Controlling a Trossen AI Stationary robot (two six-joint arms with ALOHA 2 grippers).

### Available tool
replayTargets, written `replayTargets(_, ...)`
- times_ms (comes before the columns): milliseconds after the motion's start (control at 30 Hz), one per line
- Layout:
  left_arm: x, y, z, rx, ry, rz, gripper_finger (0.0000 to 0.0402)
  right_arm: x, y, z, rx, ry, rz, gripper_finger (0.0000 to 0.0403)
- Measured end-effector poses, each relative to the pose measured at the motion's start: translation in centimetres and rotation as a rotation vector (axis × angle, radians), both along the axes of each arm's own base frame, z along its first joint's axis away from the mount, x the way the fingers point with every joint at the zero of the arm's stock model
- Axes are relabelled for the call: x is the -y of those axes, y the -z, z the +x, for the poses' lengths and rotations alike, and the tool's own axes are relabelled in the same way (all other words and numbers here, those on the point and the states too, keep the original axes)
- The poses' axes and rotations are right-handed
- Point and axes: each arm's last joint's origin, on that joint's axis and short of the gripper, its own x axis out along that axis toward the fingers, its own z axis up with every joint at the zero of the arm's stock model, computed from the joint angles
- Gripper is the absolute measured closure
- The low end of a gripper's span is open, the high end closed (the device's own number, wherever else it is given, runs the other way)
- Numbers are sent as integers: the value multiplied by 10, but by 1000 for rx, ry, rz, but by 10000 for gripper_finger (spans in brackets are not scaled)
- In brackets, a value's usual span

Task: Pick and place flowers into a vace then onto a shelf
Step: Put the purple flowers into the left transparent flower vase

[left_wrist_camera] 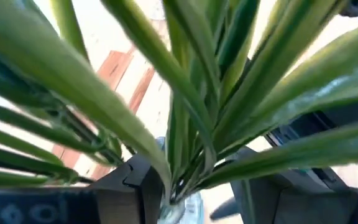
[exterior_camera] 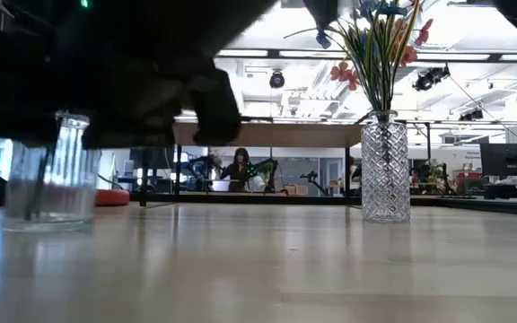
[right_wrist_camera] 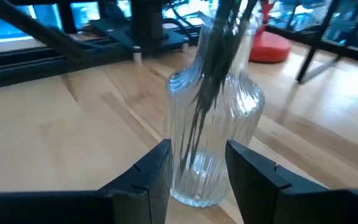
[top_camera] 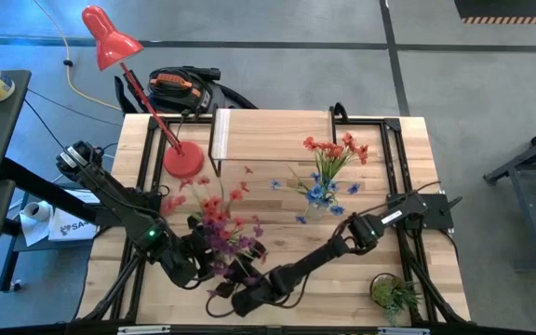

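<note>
The red and purple flowers (top_camera: 220, 223) are seen standing with their stems already inside a ribbed clear vase (right_wrist_camera: 210, 149) near the front of the counter (top_camera: 277, 177), so the filling step is judged to be largely done for this bunch. The left tool (top_camera: 198, 262) is held at the stems just above the vase mouth; in the left wrist view the green stalks pass between its fingers, but whether they are clamped or merely straddled cannot be told. The right tool (right_wrist_camera: 197, 171) is set low at the vase, its fingers apart and still short of the glass body, with no firm contact visible. A second cut-glass vase (exterior_camera: 385, 170) with red and blue blossoms (top_camera: 328, 167) stands on the counter just in front of the shelf (top_camera: 273, 135), not on it. The shelf's plank top is seen without any vase upon it, so the placing step is judged not yet done for either bunch. What remains, as far as can be judged, is for the ribbed vase to be gripped, lifted and carried to the shelf at the back of the counter.
</note>
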Motion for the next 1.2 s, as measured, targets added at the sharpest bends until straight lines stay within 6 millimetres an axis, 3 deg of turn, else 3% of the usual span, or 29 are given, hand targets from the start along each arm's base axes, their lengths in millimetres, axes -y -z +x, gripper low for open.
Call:
replayTargets(167,-1,0,0,4,-8,13,202,1,-13,9,87,-54,80,261)
replayTargets(300,-1,0,0,7,-13,21,202,1,-10,8,135,-55,235,269)
replayTargets(500,-2,1,-1,6,-20,52,202,3,-2,7,57,-104,337,283)
replayTargets(633,-5,4,-5,-37,-48,44,202,7,3,3,-34,-104,283,277)
replayTargets(767,-6,6,-12,-49,-90,48,202,10,4,4,-47,-87,243,230)
replayTargets(900,-2,6,-17,-26,-95,58,202,15,3,7,-16,-62,256,149)
replayTargets(1033,-2,5,-17,-15,-111,49,202,24,2,10,-47,-47,163,74)
replayTargets(1200,-1,5,-18,13,-119,70,202,33,3,16,-94,-44,-1,35)
